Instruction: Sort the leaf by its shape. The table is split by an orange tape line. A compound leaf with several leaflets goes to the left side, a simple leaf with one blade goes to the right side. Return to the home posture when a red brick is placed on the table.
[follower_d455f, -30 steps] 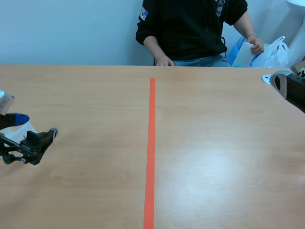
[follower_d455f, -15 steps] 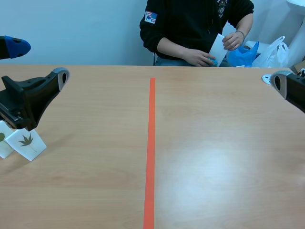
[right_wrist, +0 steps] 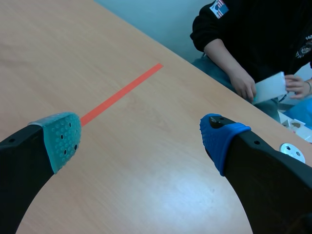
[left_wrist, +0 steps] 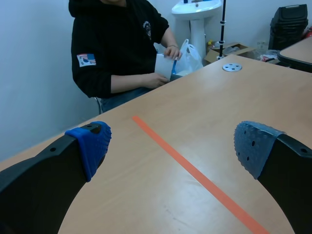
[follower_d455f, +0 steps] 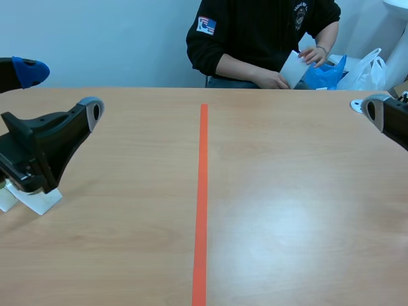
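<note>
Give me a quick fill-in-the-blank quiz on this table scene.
1. The card on the table lies ___ of the tape line.
2. The left gripper and right gripper are both ___.
3. The person holds a second card, coloured ___.
Missing words: left; open; white.
</note>
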Tool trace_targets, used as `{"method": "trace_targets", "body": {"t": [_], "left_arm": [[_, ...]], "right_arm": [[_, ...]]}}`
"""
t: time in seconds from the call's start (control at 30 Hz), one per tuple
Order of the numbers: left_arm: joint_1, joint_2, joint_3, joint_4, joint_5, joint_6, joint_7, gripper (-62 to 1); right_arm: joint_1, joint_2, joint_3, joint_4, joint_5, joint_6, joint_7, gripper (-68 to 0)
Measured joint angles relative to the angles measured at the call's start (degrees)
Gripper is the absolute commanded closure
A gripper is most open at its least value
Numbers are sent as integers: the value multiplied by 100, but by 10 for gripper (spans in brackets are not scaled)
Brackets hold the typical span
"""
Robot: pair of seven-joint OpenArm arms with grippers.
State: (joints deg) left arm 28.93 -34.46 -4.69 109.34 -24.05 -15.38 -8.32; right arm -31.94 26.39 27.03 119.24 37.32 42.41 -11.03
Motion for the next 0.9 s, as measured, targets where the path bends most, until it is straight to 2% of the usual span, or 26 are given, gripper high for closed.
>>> {"method": "trace_targets", "body": {"t": [0.9], "left_arm": [[11,2,0,348,0,-37,-9,-542]], "right_arm": [[0,0,0,0,0,0,0,-500]]}}
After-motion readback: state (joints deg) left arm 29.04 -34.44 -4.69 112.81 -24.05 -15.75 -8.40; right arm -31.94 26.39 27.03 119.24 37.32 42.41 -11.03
